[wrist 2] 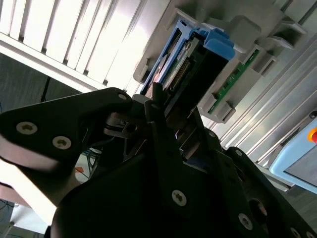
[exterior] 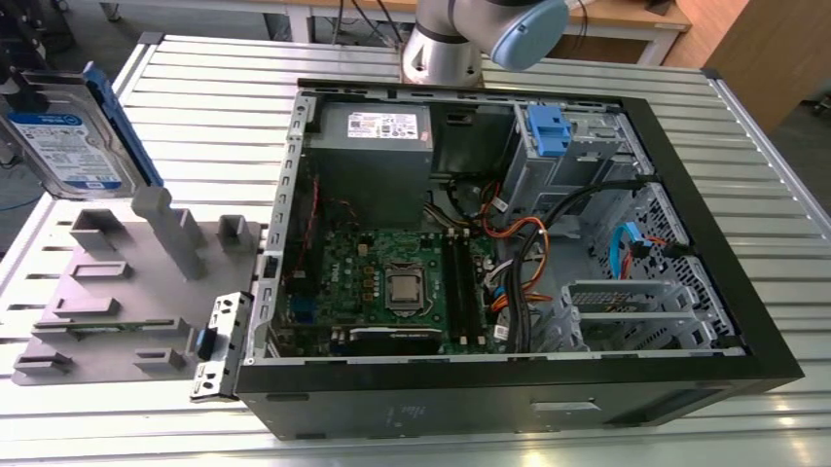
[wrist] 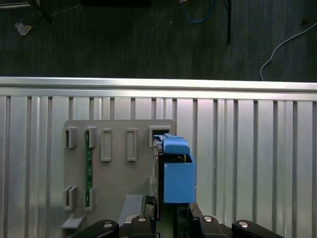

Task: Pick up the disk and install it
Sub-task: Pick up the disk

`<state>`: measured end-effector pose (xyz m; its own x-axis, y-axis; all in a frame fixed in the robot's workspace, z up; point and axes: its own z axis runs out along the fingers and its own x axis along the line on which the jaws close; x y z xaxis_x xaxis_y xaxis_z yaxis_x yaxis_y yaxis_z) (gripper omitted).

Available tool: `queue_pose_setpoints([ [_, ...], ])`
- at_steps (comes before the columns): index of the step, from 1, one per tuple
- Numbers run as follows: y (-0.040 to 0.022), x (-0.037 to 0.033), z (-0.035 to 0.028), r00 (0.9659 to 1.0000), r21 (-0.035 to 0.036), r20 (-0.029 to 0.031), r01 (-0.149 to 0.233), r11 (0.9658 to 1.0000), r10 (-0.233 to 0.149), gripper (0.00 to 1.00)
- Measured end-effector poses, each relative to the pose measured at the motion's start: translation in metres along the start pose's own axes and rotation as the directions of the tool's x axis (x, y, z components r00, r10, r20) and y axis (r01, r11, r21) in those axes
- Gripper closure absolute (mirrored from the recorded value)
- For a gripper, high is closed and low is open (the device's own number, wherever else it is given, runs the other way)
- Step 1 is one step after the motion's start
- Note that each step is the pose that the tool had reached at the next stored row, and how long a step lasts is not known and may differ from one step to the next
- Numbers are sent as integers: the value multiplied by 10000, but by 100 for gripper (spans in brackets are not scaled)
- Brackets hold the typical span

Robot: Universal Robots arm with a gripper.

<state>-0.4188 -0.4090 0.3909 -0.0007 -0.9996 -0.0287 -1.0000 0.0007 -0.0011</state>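
Disk (exterior: pixel 65 146) hangs on edge above the grey fixture (exterior: pixel 117 292), exterior view's left. My gripper (wrist 2: pixel 176 106) straddles it; it is clamped. Best keep it squeezed, carry it steadily.

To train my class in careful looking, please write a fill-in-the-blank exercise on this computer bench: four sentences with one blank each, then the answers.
1. The bracket around the disk is coloured ___.
2. From the case, the disk is toward the exterior view's ___.
3. The case lies on a slatted table with its side ___, so the motherboard shows.
4. The holder beside the case is coloured ___.
Answers: blue; left; open; grey.
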Motion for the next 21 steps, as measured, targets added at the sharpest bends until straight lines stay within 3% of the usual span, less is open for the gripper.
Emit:
queue_pose_setpoints([
  [7,0,-3,-122,10000,-1,0,0,10000,0,65],
  [21,0,-4,-159,10000,-1,-1,0,10000,0,65],
])
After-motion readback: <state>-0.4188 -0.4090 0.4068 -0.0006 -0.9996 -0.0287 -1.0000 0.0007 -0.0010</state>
